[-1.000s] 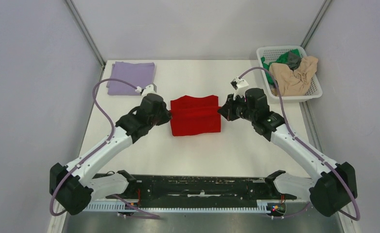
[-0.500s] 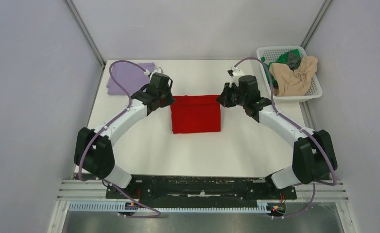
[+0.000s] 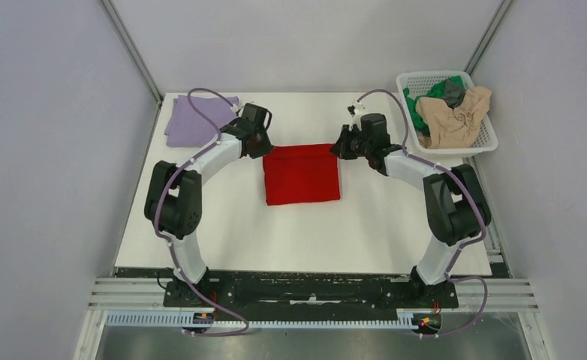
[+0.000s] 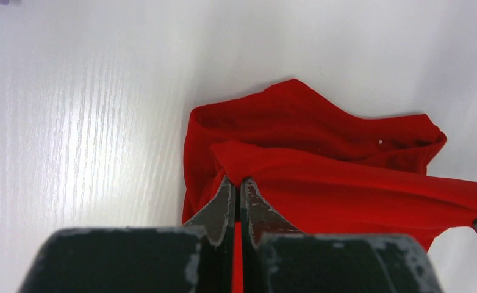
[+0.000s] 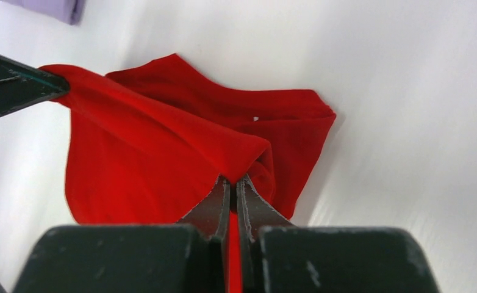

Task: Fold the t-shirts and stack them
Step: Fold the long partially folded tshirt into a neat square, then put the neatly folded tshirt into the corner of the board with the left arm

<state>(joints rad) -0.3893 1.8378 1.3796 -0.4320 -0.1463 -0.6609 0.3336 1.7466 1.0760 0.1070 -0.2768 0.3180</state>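
Observation:
A bright red t-shirt [image 3: 302, 174] lies partly folded in the middle of the white table. My left gripper [image 3: 263, 148] is shut on the shirt's far left corner; the pinched red cloth [image 4: 321, 183] shows in the left wrist view at the fingertips of the gripper [image 4: 236, 180]. My right gripper [image 3: 340, 148] is shut on the far right corner; the cloth [image 5: 163, 152] is stretched between both grippers in the right wrist view, at the gripper [image 5: 233, 179]. A folded lavender shirt [image 3: 198, 118] lies at the far left.
A white mesh basket [image 3: 486, 140] at the far right corner holds beige [image 3: 456, 116], green [image 3: 434, 90] and dark grey [image 3: 451, 91] shirts. Metal frame posts stand at the table's far corners. The arms' base rail runs along the near edge.
Both grippers moved away from me, carrying the red shirt's edge from its middle to its far edge. The shirt now looks flatter and squarer.

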